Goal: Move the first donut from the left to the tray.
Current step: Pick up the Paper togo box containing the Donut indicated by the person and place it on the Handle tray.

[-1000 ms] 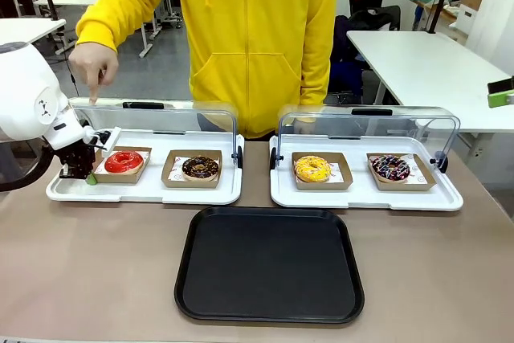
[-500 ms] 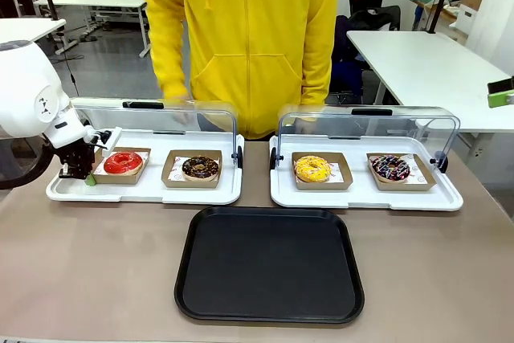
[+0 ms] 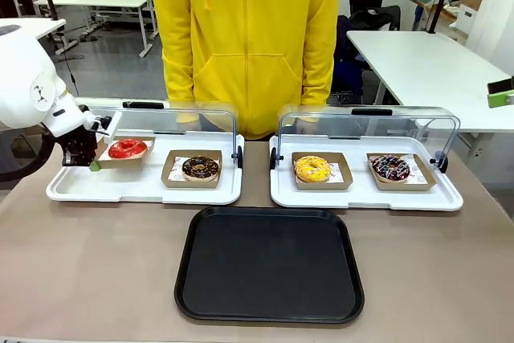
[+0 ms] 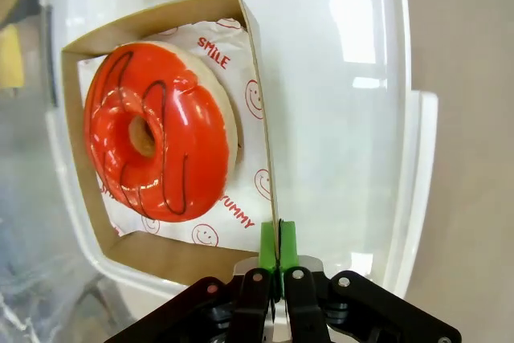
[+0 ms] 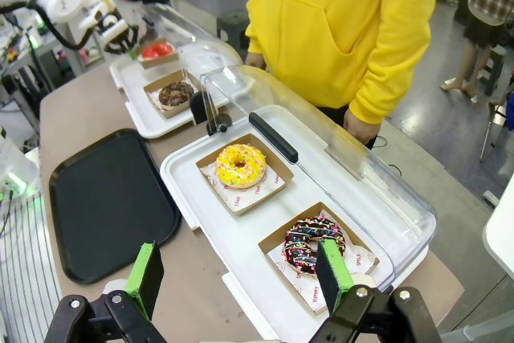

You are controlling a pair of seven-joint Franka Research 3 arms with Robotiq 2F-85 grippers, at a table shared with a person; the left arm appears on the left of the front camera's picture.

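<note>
The red-iced donut [image 3: 128,148] [image 4: 159,147] [image 5: 157,50] sits in its brown cardboard holder [image 4: 259,102], lifted a little above the left white tray [image 3: 144,186]. My left gripper [image 3: 94,161] [image 4: 278,242] is shut on the holder's wall, green pads pinching the cardboard edge. The black tray [image 3: 270,263] [image 5: 108,202] lies flat at the table's front middle. My right gripper [image 5: 241,277] hangs open high above the table's right end, nothing between its fingers.
A chocolate donut [image 3: 200,168] shares the left white tray. The right white tray [image 3: 365,194] holds a yellow donut [image 3: 312,169] and a sprinkled chocolate donut [image 3: 390,168]. Both clear lids stand open at the back. A person in a yellow hoodie [image 3: 249,38] stands behind.
The left gripper has raised the red donut's holder off the white tray and slightly back. The person's pointing hand has pulled away from the left tray.
</note>
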